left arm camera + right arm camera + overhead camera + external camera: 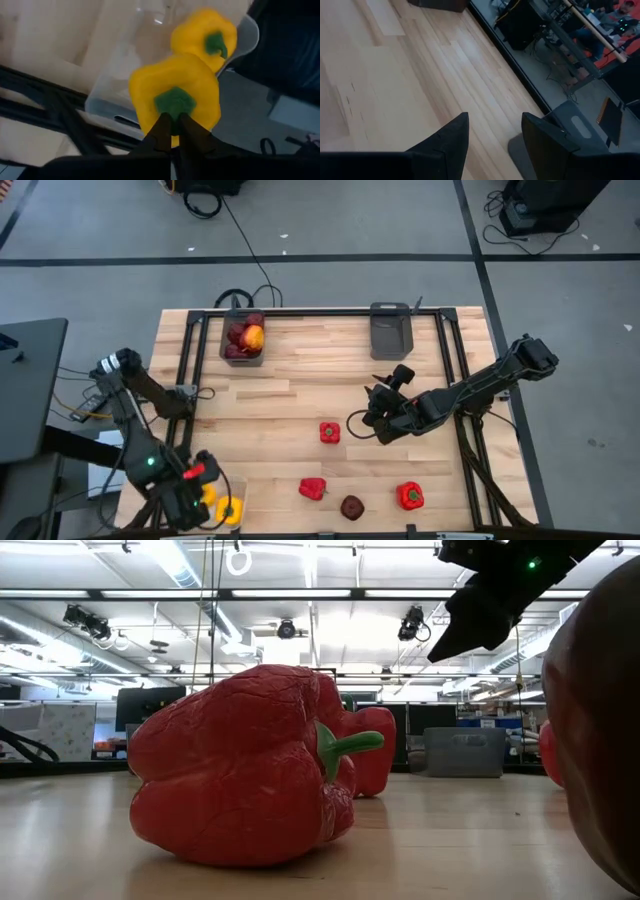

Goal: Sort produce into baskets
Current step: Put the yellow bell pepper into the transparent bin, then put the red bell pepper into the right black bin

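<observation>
My left gripper is at the table's near left corner, shut on a yellow bell pepper above the clear bin. A second yellow pepper lies in that bin. My right gripper is open and empty over the table's middle right; its fingers show above bare wood. Three red peppers and a maroon apple lie on the table. A dark grey bin at the far left holds maroon apples and an orange-red one. My left gripper pinches the yellow pepper at its green stem cap between its two fingertips. The pepper sits in front of the fingers, clear of the bin below it. The exact place of contact is hidden by the fingertips.
A second dark grey bin stands at the far edge, right of the middle. Black frame rails run along the table's left and right sides. In the low view a red pepper lies close, with another behind it.
</observation>
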Controlling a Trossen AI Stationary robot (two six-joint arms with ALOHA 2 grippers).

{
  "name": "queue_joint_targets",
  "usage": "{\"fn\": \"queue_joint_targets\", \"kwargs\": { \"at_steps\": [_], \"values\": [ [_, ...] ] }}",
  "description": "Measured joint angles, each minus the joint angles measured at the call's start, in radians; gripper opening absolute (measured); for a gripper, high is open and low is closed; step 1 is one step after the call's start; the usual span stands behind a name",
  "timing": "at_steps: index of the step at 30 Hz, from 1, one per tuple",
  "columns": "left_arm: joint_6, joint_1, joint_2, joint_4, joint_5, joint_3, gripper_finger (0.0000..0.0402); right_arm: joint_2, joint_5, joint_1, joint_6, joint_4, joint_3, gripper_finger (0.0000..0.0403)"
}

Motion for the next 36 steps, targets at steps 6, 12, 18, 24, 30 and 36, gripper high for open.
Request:
{"fn": "queue_joint_targets", "kwargs": {
  "at_steps": [6, 12, 18, 24, 30, 36],
  "values": [
    [-0.130, -0.029, 0.048, 0.045, -0.005, -0.064, 0.0059, 0.000, -0.006, 0.000, 0.000, 0.019, 0.000, 0.0193],
    [-0.152, -0.009, 0.051, 0.051, 0.056, -0.136, 0.0130, 0.000, -0.009, 0.000, 0.000, 0.039, 0.000, 0.0193],
    [-0.047, 0.058, 0.051, -0.087, 0.024, -0.095, 0.0177, 0.000, 0.003, 0.000, -0.008, 0.074, 0.000, 0.0193],
    [0.102, 0.171, -0.007, -0.077, -0.269, -0.065, 0.0181, 0.000, -0.186, -0.030, -0.165, 0.336, -0.028, 0.0193],
    [0.412, 0.302, -0.036, 0.025, -0.414, -0.123, 0.0182, 0.000, -0.484, -0.061, -0.356, 0.631, -0.101, 0.0193],
    [0.800, 0.470, -0.093, 0.466, -0.478, -0.311, 0.0182, 0.035, -0.630, -0.089, -0.352, 0.756, -0.119, 0.0193]
  ]
}}
